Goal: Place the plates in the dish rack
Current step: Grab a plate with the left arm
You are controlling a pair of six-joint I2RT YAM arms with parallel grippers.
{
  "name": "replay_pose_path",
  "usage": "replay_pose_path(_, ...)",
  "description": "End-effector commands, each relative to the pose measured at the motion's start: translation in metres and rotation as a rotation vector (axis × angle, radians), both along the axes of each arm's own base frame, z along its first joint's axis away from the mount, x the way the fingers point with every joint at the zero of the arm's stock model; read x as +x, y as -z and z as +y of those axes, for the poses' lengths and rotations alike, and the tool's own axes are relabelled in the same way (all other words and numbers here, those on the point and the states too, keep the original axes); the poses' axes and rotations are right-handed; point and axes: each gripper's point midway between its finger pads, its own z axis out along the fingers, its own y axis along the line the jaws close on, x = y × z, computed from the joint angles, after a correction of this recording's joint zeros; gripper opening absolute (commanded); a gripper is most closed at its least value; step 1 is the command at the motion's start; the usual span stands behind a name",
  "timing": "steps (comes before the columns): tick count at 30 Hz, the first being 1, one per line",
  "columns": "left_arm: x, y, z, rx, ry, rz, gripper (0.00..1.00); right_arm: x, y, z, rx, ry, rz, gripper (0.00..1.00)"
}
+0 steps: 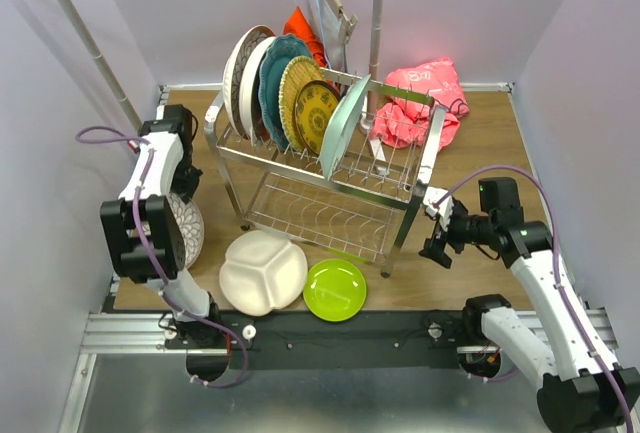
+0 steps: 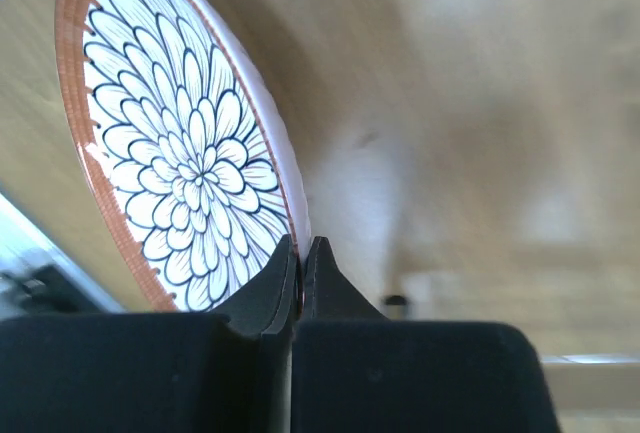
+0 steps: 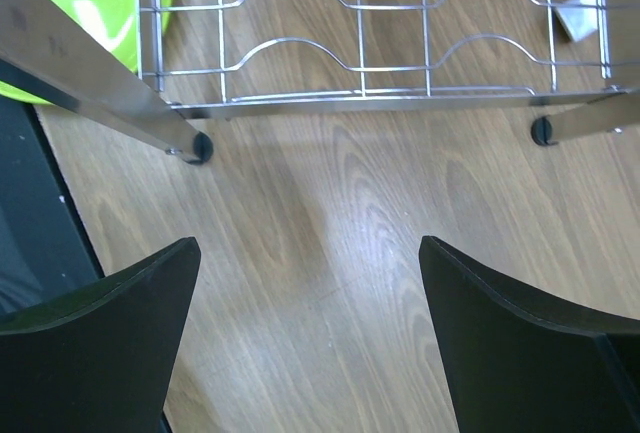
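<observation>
On the upper tier of the shiny two-tier steel wire dish rack stand approx. six round plates on edge; they overlap, so the count is unsure. Two lie flat on the wooden table in front: one white divided plate, one lime green plate. The L gripper is pinched tight on the rim of one white plate w/ dark floral pattern at the left side, mostly hidden by the arm in top view. The R gripper jaws are wide apart and hold nothing, near the rack's front right leg.

We are looking at shiny, smooth steel wire on the dish rack, smooth grained wood on the table, a glossy glazed face on the floral plate, and crumpled pink cloth.
</observation>
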Motion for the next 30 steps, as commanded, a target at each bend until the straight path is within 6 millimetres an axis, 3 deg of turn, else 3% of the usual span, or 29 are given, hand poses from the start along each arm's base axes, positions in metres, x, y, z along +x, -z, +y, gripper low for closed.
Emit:
replay_pose_path(1, 0.018, -0.041, -0.005, -0.024, -0.091, -0.211, 0.0, 0.01, -0.013, -0.008, -0.038, 0.053, -0.056, 1.0)
replay_pose_path(5, 0.019, -0.081, -0.003, -0.003, -0.101, -0.342, 0.0, 0.015, -0.025, -0.01, -0.037, 0.071, -0.088, 1.0)
replay_pose_path(13, 0.01, -0.141, -0.004, 0.002, -0.119, -0.545, 0.0, 0.026, -0.049, -0.022, -0.075, 0.144, -0.17, 1.0)
replay_pose_path(18, 0.005, -0.18, -0.008, -0.014, -0.124, -0.673, 0.0, 0.049, -0.072, -0.042, -0.098, 0.323, -0.225, 1.0)
replay_pose_path(30, -0.003, -0.266, -0.008, 0.05, -0.004, -0.877, 0.0, 0.078, -0.128, -0.06, -0.034, 0.554, -0.315, 1.0)
